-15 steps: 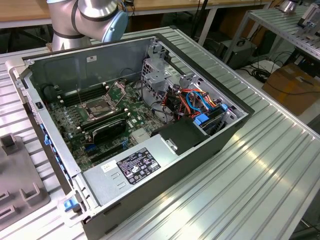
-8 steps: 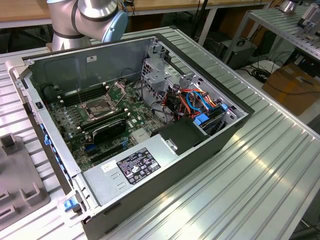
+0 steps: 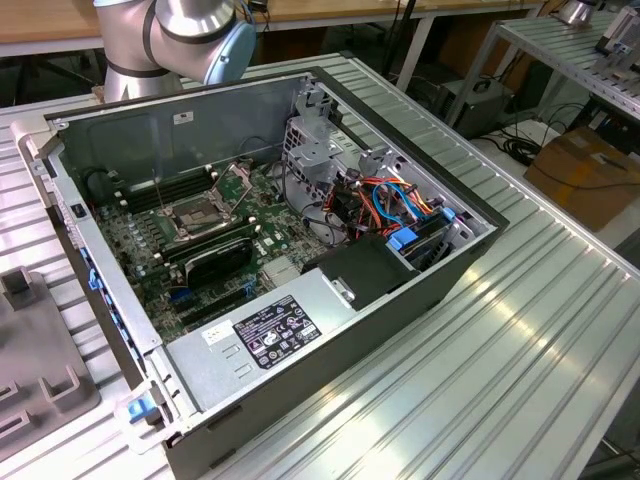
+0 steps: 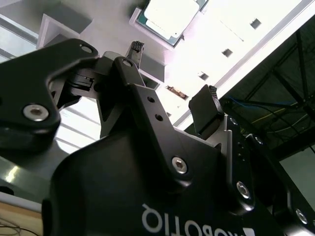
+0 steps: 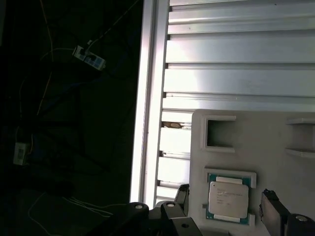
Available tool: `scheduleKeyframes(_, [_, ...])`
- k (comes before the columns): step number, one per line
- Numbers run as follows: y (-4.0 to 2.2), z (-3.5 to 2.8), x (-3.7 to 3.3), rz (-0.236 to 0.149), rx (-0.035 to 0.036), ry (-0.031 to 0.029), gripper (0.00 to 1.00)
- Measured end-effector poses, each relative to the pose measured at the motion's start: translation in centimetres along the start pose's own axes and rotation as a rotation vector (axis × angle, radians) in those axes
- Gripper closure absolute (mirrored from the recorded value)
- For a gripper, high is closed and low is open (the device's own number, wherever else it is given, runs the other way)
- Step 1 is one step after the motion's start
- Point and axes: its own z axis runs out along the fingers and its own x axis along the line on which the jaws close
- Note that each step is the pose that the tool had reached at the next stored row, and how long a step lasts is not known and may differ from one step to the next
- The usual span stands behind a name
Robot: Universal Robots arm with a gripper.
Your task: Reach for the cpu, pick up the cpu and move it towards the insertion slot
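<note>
Fingers (image 5: 272, 210) spread wide, empty, our black two-finger gripper (image 5: 227, 202) hovers over the small silvery-beige square cpu (image 5: 227, 195) seated in its pale grey moulded tray (image 5: 266, 132). Descend off-centre and we could clip the recess wall, tilting it.

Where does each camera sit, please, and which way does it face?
Exterior view: off the arm, looking down into the open computer case; the arm shows behind.
First wrist view: on the wrist, facing the chip in its tray; fingertips show.
Second wrist view: behind the open tool, facing the chip.
Both share chip and fingertips.
</note>
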Motion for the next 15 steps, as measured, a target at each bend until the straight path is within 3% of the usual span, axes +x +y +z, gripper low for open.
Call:
scheduleKeyframes(8, [-0.02,0.56,0.00,0.000,-0.0001,0.0000,0.34])
scheduleKeyframes(15, [-0.02,0.56,0.00,0.000,-0.0039,-0.0002,0.34])
